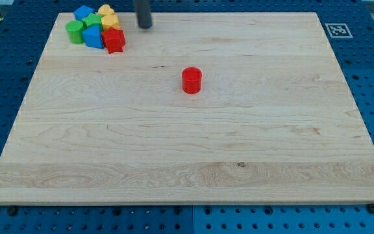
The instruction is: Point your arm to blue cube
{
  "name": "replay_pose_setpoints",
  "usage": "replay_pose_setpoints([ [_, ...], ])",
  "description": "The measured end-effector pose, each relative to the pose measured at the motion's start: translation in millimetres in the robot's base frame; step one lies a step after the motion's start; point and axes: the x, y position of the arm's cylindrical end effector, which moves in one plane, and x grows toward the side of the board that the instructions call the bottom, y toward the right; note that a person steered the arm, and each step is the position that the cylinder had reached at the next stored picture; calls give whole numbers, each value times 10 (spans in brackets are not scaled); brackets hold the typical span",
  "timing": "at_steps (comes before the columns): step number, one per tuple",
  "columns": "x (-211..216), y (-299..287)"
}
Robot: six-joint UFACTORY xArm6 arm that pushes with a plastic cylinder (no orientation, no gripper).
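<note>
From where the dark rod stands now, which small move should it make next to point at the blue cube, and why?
Probably a short slide toward the view's left. My tip stands near the wooden board's top edge, to the right of the block cluster. The blue cube sits at the cluster's top left, behind the green blocks, so staying near the top edge should avoid scattering the cluster.

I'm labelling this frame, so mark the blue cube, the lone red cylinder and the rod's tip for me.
blue cube (83, 12): camera view, its top face.
red cylinder (191, 73): camera view, its flat top.
my tip (145, 26): camera view, the rod's very end, right of the block cluster.
</note>
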Motion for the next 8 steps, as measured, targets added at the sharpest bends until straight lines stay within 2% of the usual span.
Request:
replay_pose_setpoints([
  [1,-262,128],
  [3,-254,-41],
  [4,81,-224],
  [5,592,-225],
  [7,1210,-254],
  [8,1308,-865],
])
